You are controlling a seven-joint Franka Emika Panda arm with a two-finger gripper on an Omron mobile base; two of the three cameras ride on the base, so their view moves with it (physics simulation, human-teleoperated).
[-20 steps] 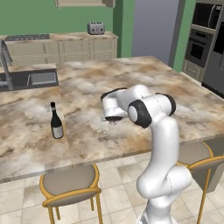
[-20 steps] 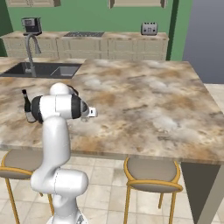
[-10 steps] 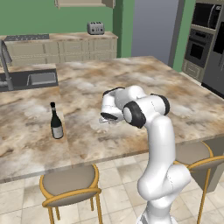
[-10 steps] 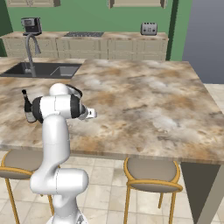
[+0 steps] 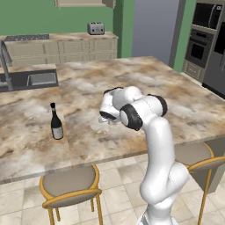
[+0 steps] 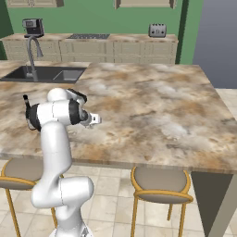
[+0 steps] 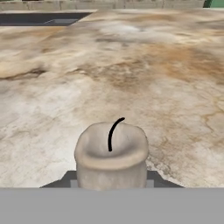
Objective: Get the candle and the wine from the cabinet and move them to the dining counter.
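Hovering low over dining counter (image 5: 184,96) | hand (image 7: 112,186) pinching candle (image 7: 111,153) | wine (image 5: 56,123) apart

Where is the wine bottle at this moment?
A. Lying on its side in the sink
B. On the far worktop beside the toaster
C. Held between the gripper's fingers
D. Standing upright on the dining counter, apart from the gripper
D. The wine bottle stands upright on the dining counter, well to the side of the gripper, which holds the candle instead.
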